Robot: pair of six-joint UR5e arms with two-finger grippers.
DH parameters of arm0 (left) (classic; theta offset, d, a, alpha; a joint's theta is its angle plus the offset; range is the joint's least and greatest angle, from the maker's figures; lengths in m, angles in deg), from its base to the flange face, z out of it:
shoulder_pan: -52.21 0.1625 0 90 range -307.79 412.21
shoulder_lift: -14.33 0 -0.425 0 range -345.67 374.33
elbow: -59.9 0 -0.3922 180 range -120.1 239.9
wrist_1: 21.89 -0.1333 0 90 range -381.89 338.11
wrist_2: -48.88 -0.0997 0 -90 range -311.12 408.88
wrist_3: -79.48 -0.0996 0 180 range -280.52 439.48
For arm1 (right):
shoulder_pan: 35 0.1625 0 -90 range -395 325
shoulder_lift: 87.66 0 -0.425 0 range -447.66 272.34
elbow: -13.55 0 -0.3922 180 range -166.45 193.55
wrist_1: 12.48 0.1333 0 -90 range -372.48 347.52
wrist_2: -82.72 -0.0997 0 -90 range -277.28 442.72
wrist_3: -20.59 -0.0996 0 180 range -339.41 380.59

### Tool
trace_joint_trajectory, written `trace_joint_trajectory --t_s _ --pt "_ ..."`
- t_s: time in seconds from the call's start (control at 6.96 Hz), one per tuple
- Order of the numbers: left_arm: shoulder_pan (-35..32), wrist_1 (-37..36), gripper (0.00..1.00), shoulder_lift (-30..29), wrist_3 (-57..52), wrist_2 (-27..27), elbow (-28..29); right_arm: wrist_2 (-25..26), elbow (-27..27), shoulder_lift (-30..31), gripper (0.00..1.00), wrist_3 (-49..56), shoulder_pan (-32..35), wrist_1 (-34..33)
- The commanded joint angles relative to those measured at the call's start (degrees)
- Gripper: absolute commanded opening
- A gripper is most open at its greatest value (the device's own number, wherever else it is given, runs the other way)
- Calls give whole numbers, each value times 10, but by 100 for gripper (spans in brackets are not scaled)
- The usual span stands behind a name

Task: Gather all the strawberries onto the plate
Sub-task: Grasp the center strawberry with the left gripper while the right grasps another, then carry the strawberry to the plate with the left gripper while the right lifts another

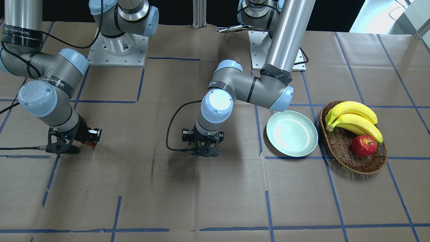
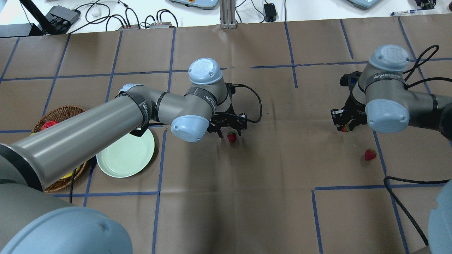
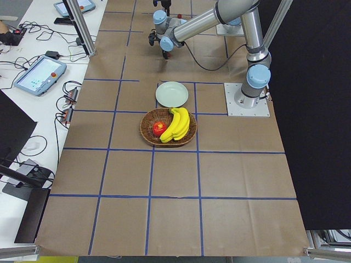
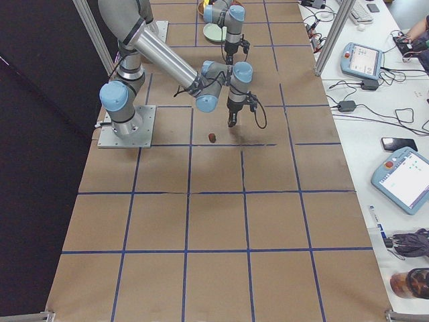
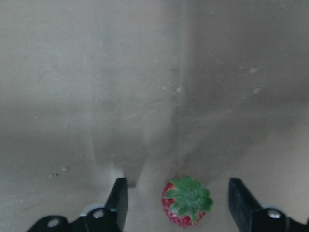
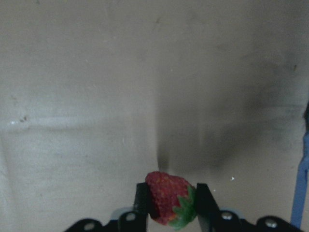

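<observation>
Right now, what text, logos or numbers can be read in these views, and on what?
"WANJEED": right arm's black band.
"UR": right arm's blue joint cap.
Left arm's band print: too small to read.
Pendant screen: too blurred to read.

Brown paper [image 1: 201,195] covers the table, gridded with blue tape lines [image 1: 268,208]. An oval wicker basket [image 1: 339,149] sits toward the robot's left end. In it are a bunch of yellow bananas [image 1: 356,119] on the robot's side and a red apple [image 1: 363,146] on the operators' side, touching. Teach pendants [image 3: 35,76] and cables [image 2: 141,17] lie on the white bench along the far edge.
</observation>
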Motion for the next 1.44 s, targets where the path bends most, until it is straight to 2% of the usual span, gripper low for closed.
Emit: trace_joint_trajectory --t_s 0.0,0.14,0.29,0.43,0.57,0.72,0.86,1.01,1.15,1.29 --pt "-2 1 48 0 0 1 -3 -1 53 43 5 -2 2 103" --pt "-2 1 18 0 0 10 0 -2 57 43 5 -2 2 108" --pt "-1 2 0 6 0 15 2 -6 57 45 5 -3 4 109" --pt "5 4 0 31 -8 12 0 -8 56 45 5 -11 10 109" --pt "35 28 0 69 -39 -17 -14 -9 56 45 5 -27 27 109" --pt "89 90 0 115 -136 -72 -38 -10 57 45 5 -55 57 109" --pt "145 110 0 159 -199 -134 -71 -19 57 44 5 -109 101 109" --pt "196 109 0 195 -271 -169 -113 -41 60 41 5 -196 158 104" --pt "251 97 0 222 -343 -193 -156 -51 71 32 5 -273 222 102" --pt "301 75 0 221 -397 -192 -181 -61 85 11 5 -338 277 99"
